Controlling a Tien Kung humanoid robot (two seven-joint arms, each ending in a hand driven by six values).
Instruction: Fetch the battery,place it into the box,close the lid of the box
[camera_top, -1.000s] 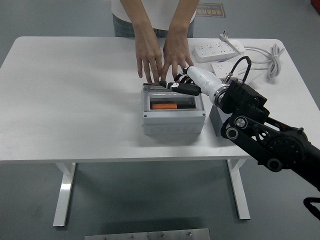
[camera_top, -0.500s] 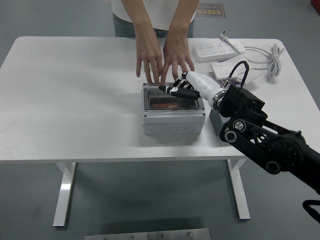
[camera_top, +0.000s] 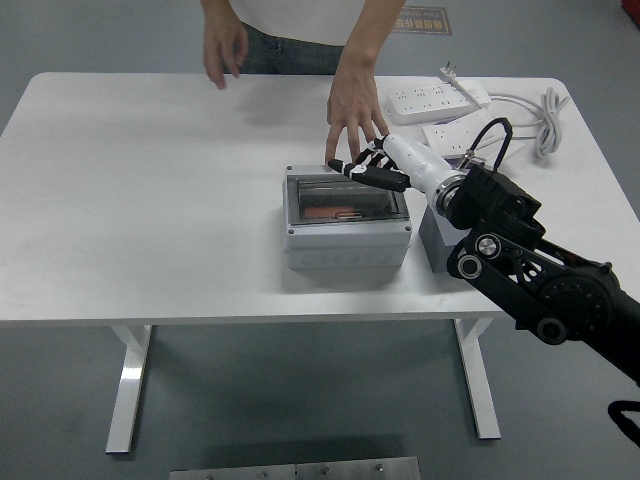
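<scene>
From the head camera, my only view, I see the grey box (camera_top: 347, 220) sitting mid-table with its clear lid (camera_top: 345, 200) lying flat over the top. The orange battery (camera_top: 333, 212) shows through the lid, resting inside the box. My right hand (camera_top: 375, 170) hovers at the lid's back right corner, fingers (camera_top: 362, 177) stretched out forward and loosely spread, holding nothing; whether the tips touch the lid I can't tell from here. My left arm is out of sight.

A person stands at the far side. One of their hands (camera_top: 354, 115) reaches down toward the table just behind the box, close to my fingers; their other hand (camera_top: 224, 47) is lifted clear, well away to the left. A power strip (camera_top: 438, 97) lies at the far right.

I judge fetching and placing as done, and closing as finished. Next I'd draw my right hand back to the right, away from the box, keeping clear of the person's fingers.
</scene>
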